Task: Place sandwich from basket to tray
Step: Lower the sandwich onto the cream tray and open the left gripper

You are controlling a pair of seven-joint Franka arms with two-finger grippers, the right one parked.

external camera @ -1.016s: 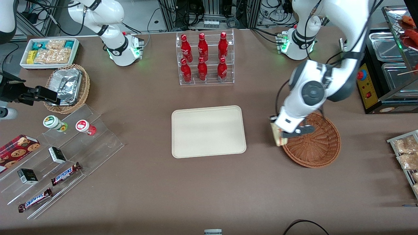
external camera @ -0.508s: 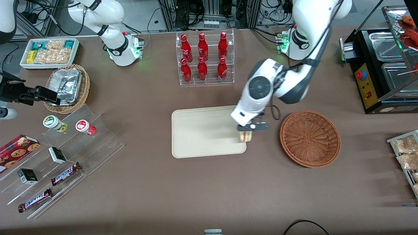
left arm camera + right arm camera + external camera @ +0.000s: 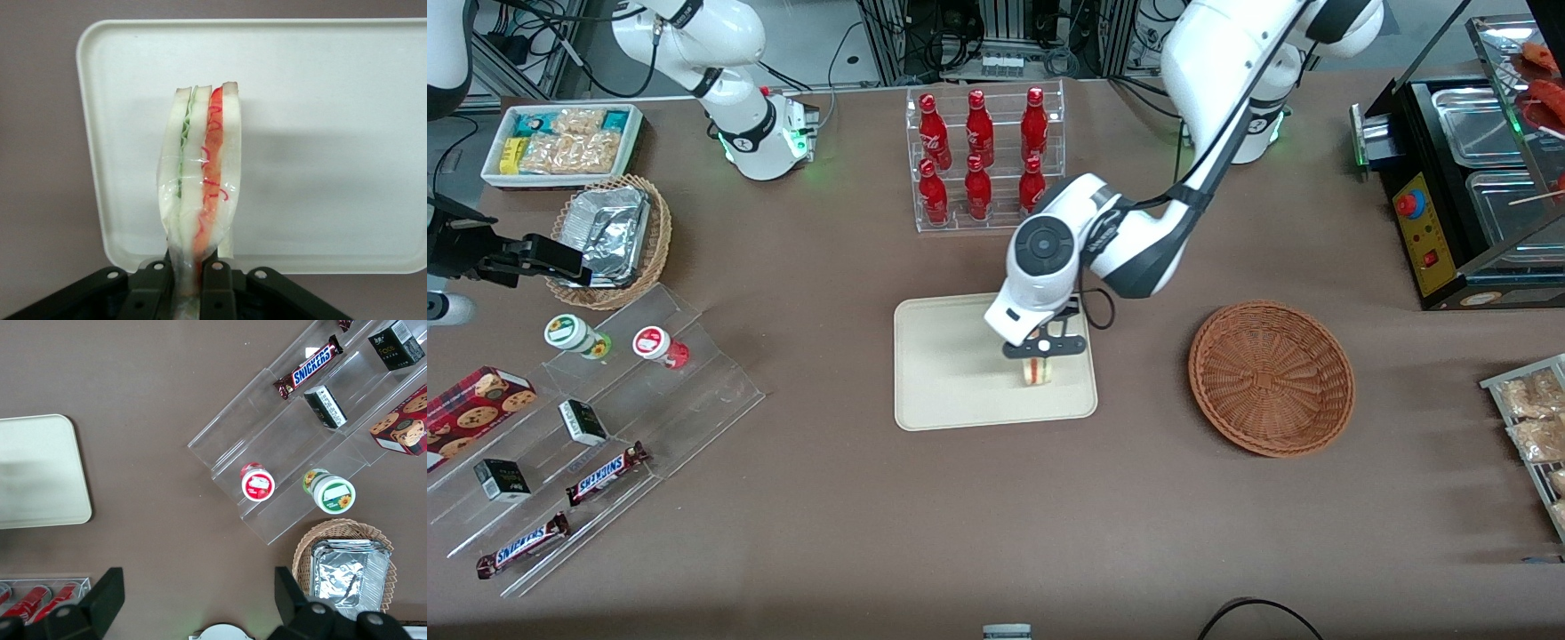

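My left gripper is shut on the sandwich, a wrapped wedge of white bread with red, orange and green layers. It holds it over the cream tray, near the tray's end toward the basket. In the left wrist view the sandwich stands up from between the fingers, with the tray below it. I cannot tell whether the sandwich touches the tray. The reddish-brown wicker basket sits empty beside the tray, toward the working arm's end of the table.
A clear rack of red bottles stands farther from the front camera than the tray. A tan basket of foil containers, a white snack box and a clear stepped shelf of snacks lie toward the parked arm's end.
My gripper has carried the sandwich from the basket's rim sideways over the table onto the space above the tray. The basket now lies uncovered and empty.
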